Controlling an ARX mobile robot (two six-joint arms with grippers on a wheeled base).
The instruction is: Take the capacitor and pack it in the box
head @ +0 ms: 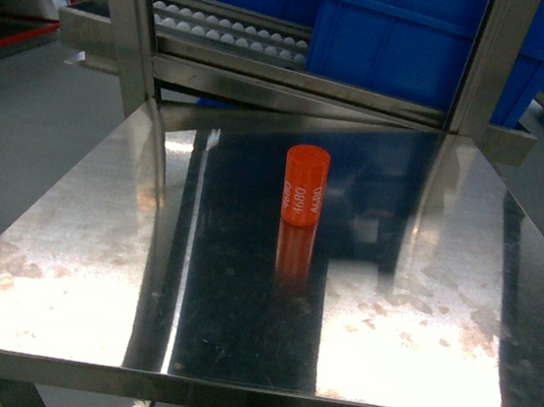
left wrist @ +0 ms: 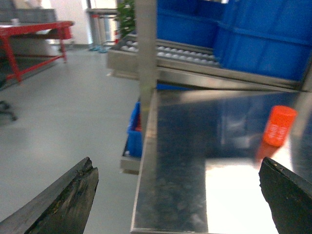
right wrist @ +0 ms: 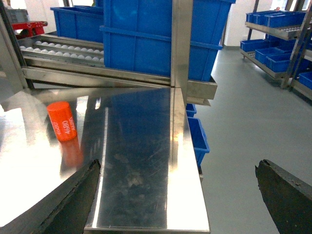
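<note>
Left gripper [left wrist: 178, 195] jaws spread wide, nothing between them, hanging off the table's [left wrist: 185, 161] left edge; capacitor [left wrist: 279, 126] sits ahead and to its right, well apart, upright on the steel top; floor [left wrist: 63, 122] lies below and left of it, red bench [left wrist: 34, 30] far off ahead-left.

Right gripper [right wrist: 178, 200] also wide open and empty, hovering over the table's [right wrist: 136, 161] near right corner; capacitor [right wrist: 62, 121] ahead and to its left, well apart, orange cylinder with white print, tilted in this view; steel post [right wrist: 181, 44] straight ahead, blue bins [right wrist: 146, 39] on the roller rack [right wrist: 63, 48] behind it; more bins [right wrist: 278, 29] on shelving ahead-right.

Head view: neither gripper visible; capacitor [head: 305, 186] stands alone mid-table [head: 75, 269], its reflection below it; no box seen on the table in any view.
</note>
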